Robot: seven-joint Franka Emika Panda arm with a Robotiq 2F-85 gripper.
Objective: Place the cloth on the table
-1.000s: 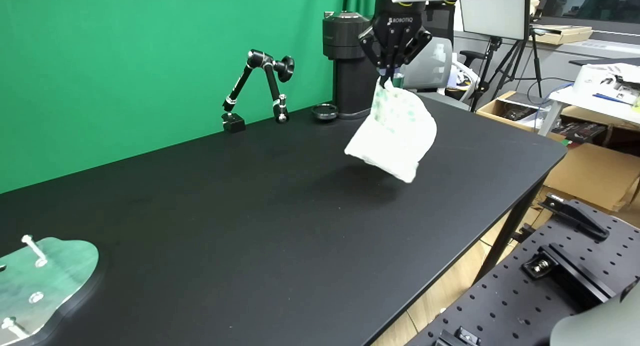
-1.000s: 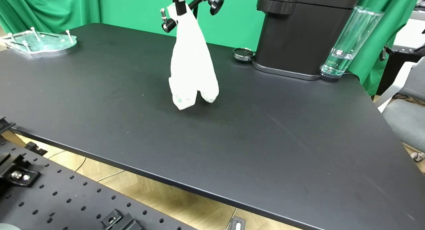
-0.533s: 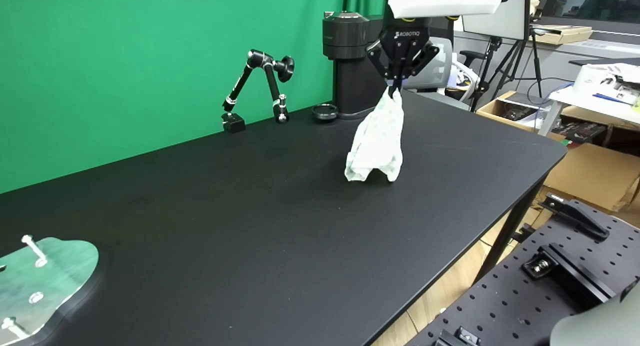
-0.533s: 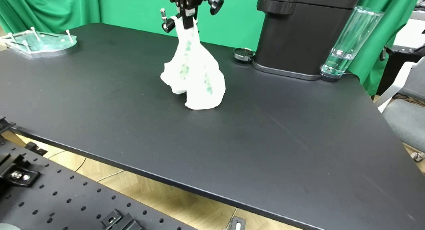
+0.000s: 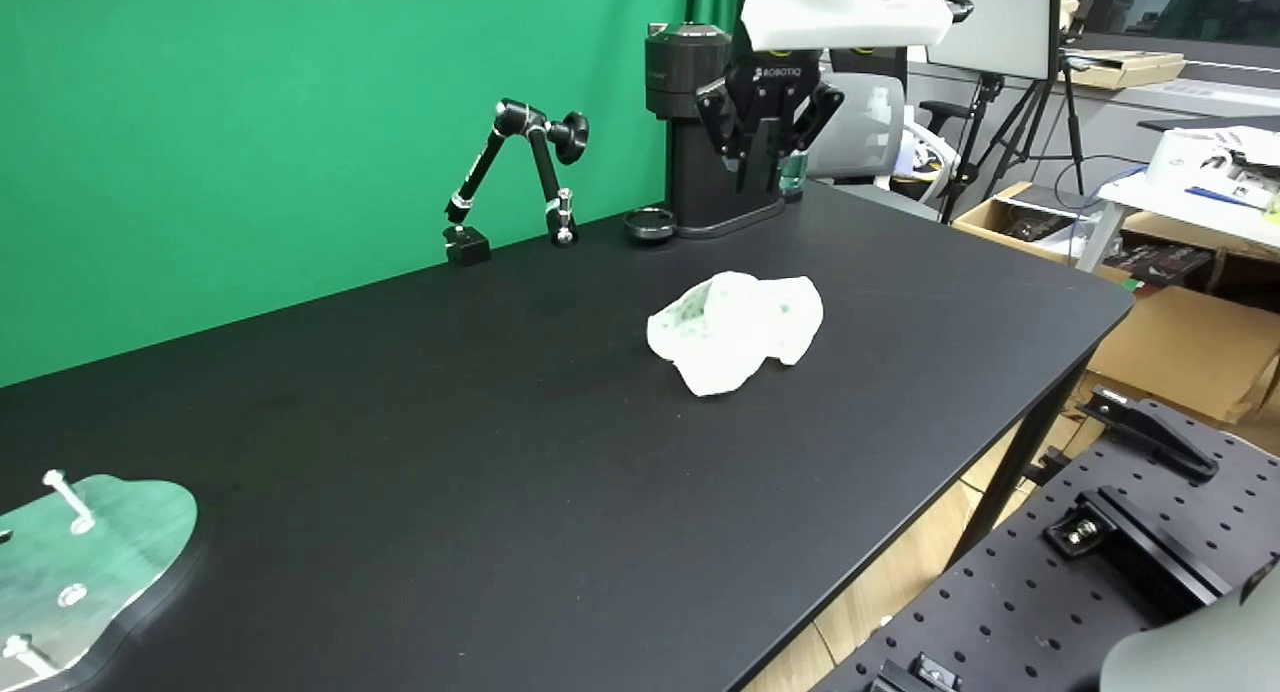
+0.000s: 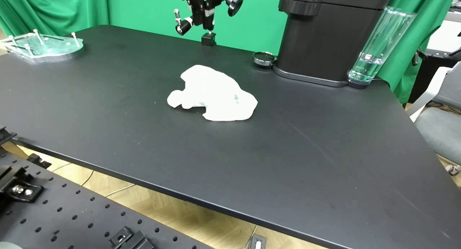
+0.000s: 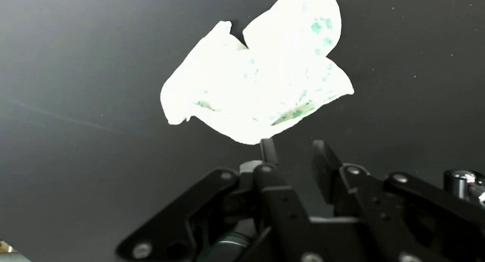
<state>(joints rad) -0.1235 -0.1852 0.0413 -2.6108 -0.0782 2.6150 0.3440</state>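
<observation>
The white cloth [image 5: 735, 330] with faint green spots lies crumpled on the black table [image 5: 450, 472]. It also shows on the table in an exterior view [image 6: 216, 96] and in the wrist view [image 7: 261, 72], with folds and raised edges. My gripper [image 5: 757, 177] hangs above the table, over the far side of the cloth and apart from it. In the wrist view the gripper [image 7: 292, 141] has a gap between its fingers with nothing in it. In an exterior view its fingers [image 6: 208, 27] show partly, in front of a black jointed mount.
A black appliance [image 6: 329, 40] stands at the back with a clear water container [image 6: 381, 44] beside it. A small round dish [image 5: 650, 224] sits at its foot. A black jointed mount [image 5: 530, 162] stands by the green wall. A green plate with white pegs [image 5: 110, 542] lies at one end.
The cloth hung from the shut gripper, swinging and lowering to the table. Now the gripper is open and the cloth lies crumpled on the table below it.
</observation>
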